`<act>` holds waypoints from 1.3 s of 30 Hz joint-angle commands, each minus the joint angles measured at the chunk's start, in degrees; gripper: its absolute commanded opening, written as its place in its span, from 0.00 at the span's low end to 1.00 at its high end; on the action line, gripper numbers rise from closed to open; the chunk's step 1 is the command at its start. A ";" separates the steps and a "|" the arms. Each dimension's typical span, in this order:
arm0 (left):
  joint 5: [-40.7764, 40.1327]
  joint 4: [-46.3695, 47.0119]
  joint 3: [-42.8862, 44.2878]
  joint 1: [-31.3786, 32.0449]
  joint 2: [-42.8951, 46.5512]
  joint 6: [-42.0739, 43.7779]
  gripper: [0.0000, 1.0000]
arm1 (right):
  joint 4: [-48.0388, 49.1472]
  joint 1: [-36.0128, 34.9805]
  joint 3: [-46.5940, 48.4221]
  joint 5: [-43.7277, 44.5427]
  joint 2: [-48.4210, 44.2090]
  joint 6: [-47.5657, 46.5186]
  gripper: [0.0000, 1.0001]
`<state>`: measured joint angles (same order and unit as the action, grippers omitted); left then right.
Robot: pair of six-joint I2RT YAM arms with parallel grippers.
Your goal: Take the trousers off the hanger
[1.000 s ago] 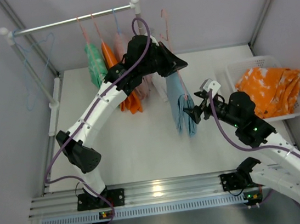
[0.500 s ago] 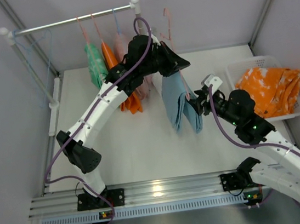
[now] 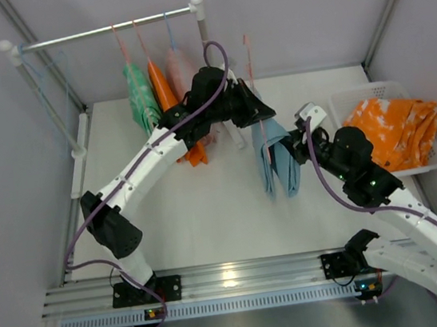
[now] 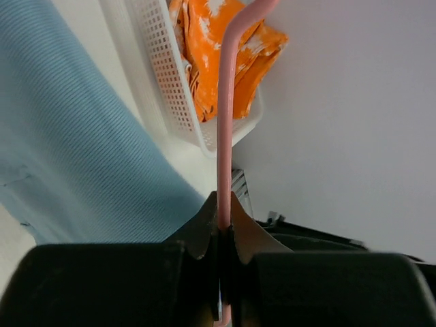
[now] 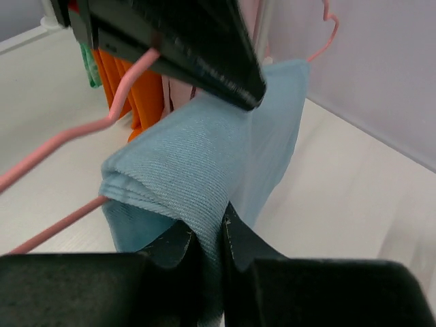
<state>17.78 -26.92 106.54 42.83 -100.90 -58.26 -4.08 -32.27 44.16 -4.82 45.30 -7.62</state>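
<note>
My left gripper [image 4: 221, 219] is pressed tight on the pink hanger [image 4: 225, 102], with the thin wire pinched between both fingers just below its upright stem. I hold the hanger up over the far middle of the table [image 3: 209, 213], to the right of the rail [image 3: 104, 29].

The light blue trousers [image 5: 204, 157] hang folded over the hanger's lower bar and drape down on both sides of it. My right gripper [image 5: 210, 238] sits on the right side of them, its fingers closed on the near fold of the blue cloth, which is bunched between them. The dark fingers of my left gripper are just above that fold, near the right gripper but not touching it.

The orange trousers [image 3: 392, 132], printed with white, lie crumpled in the white basket [image 3: 338, 104] at the right edge of the table, well apart from the hanger.

On the rail at the far left hang a green garment [image 3: 141, 97], an orange garment [image 3: 164, 86] and a pink garment [image 3: 177, 66], each on its own hanger. My left arm crosses in front of their lower parts.
</note>
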 commanded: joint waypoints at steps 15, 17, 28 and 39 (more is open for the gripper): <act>2.87 2.13 -9.07 0.24 6.16 11.59 0.00 | 6.62 7.04 24.21 3.93 -1.88 13.94 0.00; 2.87 1.69 -9.68 0.24 5.72 11.59 0.00 | 7.24 8.62 26.14 4.47 -2.49 14.56 0.00; 1.82 0.55 -16.45 0.24 4.67 12.56 0.00 | 9.17 14.69 34.14 10.79 -4.78 17.20 0.00; 2.52 -0.41 -15.49 0.24 5.54 16.42 0.00 | 7.07 15.13 39.25 26.40 -3.73 5.53 0.00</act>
<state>20.01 -28.27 88.09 43.11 -97.27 -44.77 -7.68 -17.80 80.05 12.95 42.30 3.14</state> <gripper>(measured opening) 0.057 0.092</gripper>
